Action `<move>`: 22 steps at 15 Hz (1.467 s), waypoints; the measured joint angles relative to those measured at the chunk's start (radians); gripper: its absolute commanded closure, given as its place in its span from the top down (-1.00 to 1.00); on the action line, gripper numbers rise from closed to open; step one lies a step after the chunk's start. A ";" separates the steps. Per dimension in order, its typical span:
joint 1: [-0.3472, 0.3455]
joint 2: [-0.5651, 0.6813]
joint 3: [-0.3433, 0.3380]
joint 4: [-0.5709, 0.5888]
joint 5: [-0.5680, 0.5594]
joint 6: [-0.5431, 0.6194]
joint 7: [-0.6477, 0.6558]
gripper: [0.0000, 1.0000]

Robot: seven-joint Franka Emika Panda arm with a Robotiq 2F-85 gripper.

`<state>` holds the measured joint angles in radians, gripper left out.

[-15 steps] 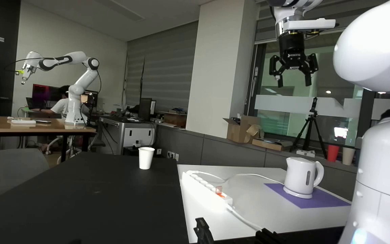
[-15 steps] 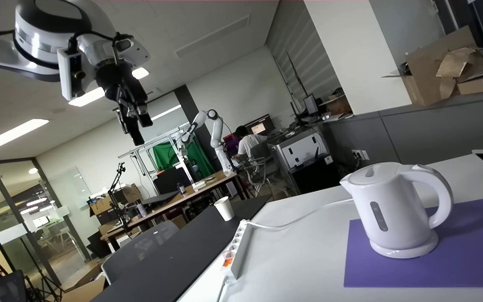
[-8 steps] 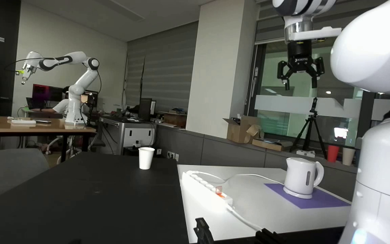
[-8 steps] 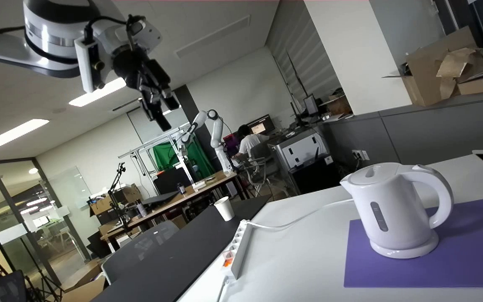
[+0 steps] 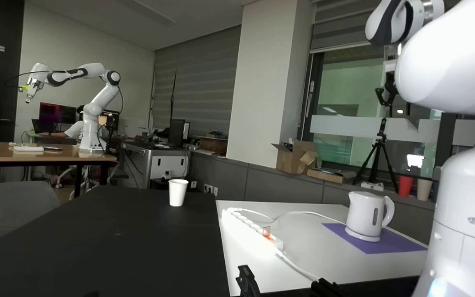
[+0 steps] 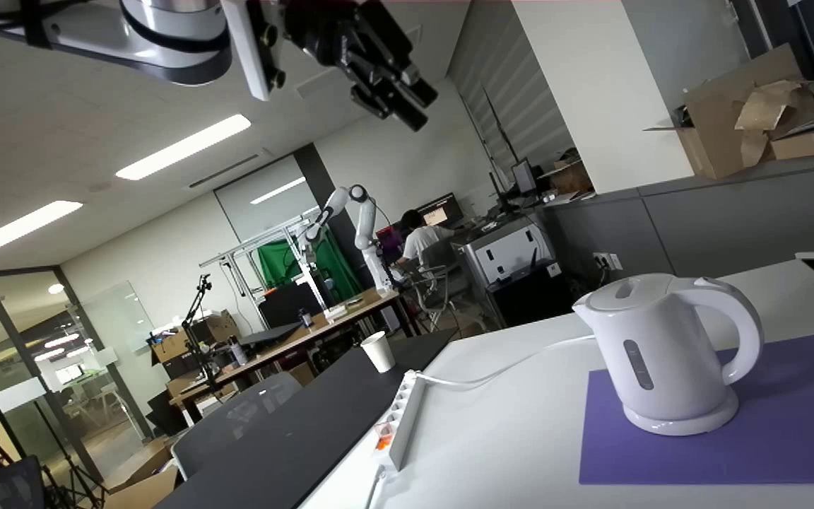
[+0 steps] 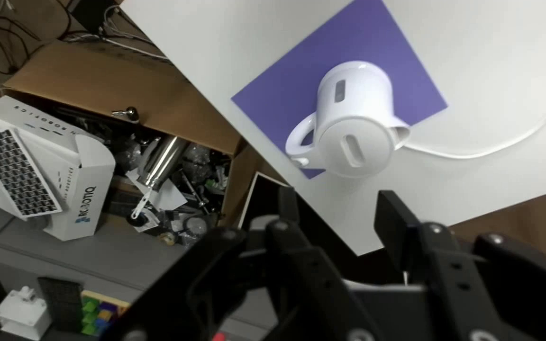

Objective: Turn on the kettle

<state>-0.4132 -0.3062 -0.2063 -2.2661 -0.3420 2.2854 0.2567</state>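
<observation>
Kettle (image 6: pixel 665 360) stands upright on the purple mat (image 6: pixel 795 438), on the bench (image 6: pixel 499 438). Tool (image 7: pixel 339 208) hangs higher than the mat, well apart from it, jaws spread, gripping nothing. Step in hand, likely: approach. Next move calls for lowering to the handle (image 6: pixel 751 332), where I guess the switch, not made out, sits.
</observation>
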 measured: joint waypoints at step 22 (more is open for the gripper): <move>-0.021 0.390 -0.120 0.418 0.132 -0.064 0.000 -0.98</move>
<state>-0.4345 0.0841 -0.3267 -1.8477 -0.2095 2.2213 0.2568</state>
